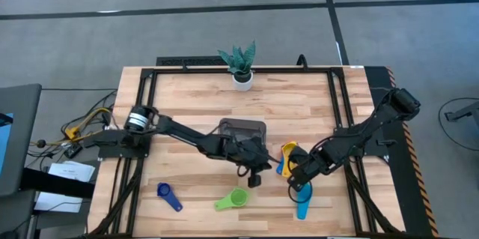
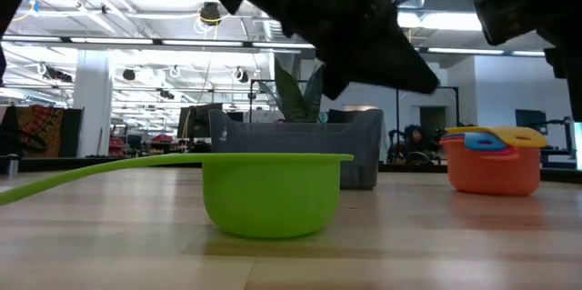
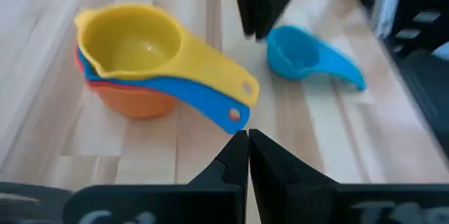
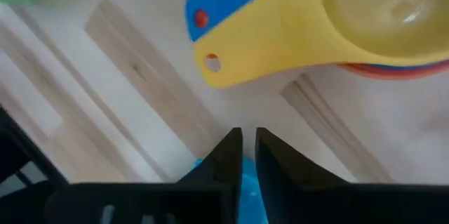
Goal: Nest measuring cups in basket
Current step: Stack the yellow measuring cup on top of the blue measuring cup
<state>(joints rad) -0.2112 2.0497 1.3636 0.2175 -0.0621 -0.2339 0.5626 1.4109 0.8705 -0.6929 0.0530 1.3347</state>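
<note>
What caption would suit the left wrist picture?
Shut left gripper facing a nested stack of measuring cups, yellow on top, beside a light blue cup on the wooden table.

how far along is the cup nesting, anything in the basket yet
Partly done: a yellow-topped stack of nested cups sits on the table beside the basket, not in it. The right end effector sits over the light blue cup. The green cup and dark blue cup lie loose. The left end effector is shut, empty.

Pale, striped-grain wooden counter (image 1: 194, 104) carries a yellow cup (image 3: 133, 41) stacked on blue and orange ones, a light blue cup (image 3: 298, 52), a green cup (image 2: 271, 192), a dark blue cup (image 1: 168, 194) and a dark grey basket (image 1: 241, 129); both pincers are black.
</note>
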